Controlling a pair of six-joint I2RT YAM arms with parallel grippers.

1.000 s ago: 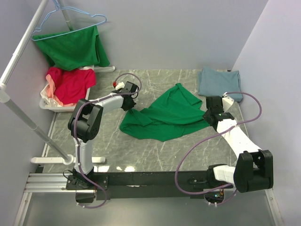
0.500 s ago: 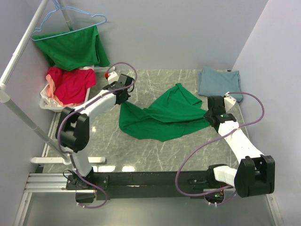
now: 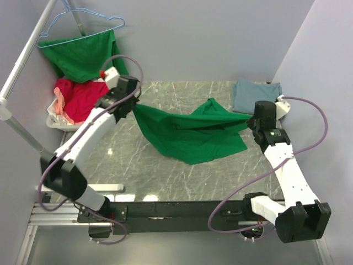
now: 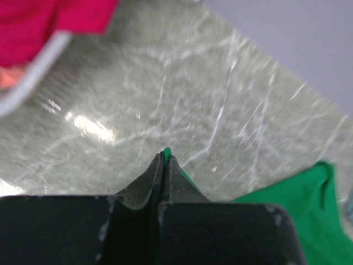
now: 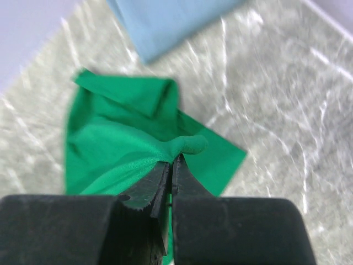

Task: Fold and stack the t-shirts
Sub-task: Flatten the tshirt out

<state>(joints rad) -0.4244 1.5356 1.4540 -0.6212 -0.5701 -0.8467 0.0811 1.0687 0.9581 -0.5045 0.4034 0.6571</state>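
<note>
While both arms are stretching the green t-shirt (image 3: 190, 135) between them, the cloth is spanning the table (image 3: 165, 176) to the left of the folded blue-grey t-shirt (image 3: 256, 95). Its right end is sitting just in front of that folded tee, and its left end is being held up well away from it.

The left gripper (image 3: 132, 106) is pressing its jaws together on a thin edge of the green fabric. In its wrist view only a sliver of green is showing at the tips. The right gripper (image 3: 255, 126), hovering just in front of the blue-grey t-shirt, is pinching a bunched fold of the same garment with its jaws tight together.

The shirt's middle is sagging onto the table in loose creases, so it is probably being spread out ahead of folding.

- **Slipping:** the left jaws are gripping very little cloth, so more tension could pull the edge free and drop that side in a heap.
- **Trapped twists:** the right jaws are holding a bunch, not a clean corner, so the shirt may go down with twists in it.
- **Disturbing the folded tee:** the right arm is working close to the blue-grey t-shirt, and a careless sweep could drag or rumple it.
- **Snagging the basket:** far to the left of the blue-grey t-shirt, the left arm is reaching near the basket (image 3: 52, 122) holding the red t-shirt (image 3: 83, 96) and could snag either.
</note>
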